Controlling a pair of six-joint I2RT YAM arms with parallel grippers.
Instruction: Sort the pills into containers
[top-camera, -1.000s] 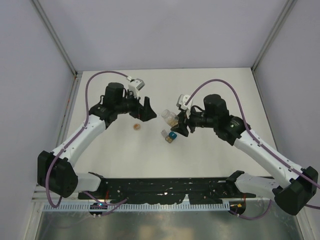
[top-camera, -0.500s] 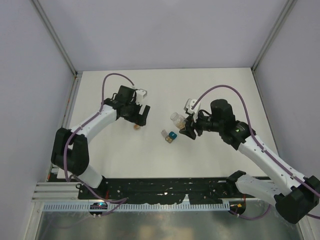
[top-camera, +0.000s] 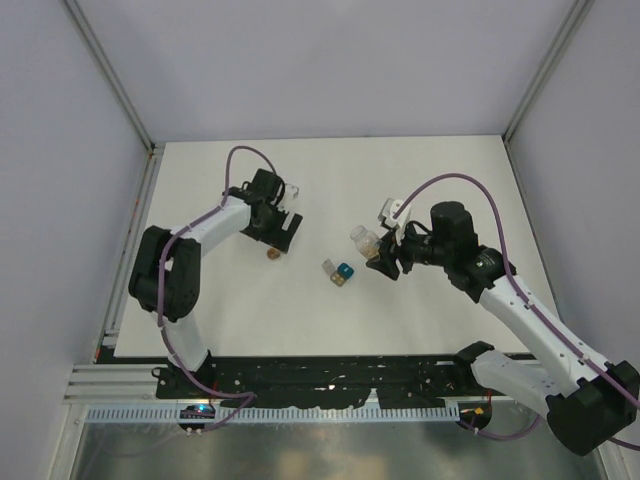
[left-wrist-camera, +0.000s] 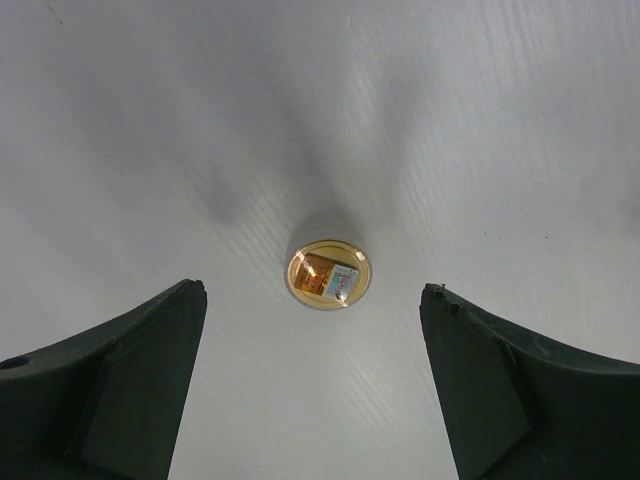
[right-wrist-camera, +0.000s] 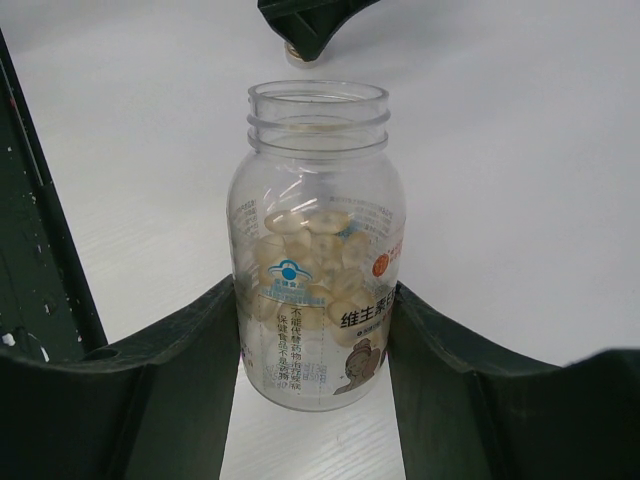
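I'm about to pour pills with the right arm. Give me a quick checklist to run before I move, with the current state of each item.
1. Grip of the right pincer on the pill bottle: ok, one finger on each side.
2. Bottle neck uncapped: ok, pills visible inside.
3. The cap out of the way: ok, it lies on the table beneath the open left pincer, apart from the boxes.
4. The grey box and teal box side by side: ok.
5. Boxes open and empty: cannot tell, too small.
6. Bottle mouth above a box: not ok, it sits to their right in the top view.
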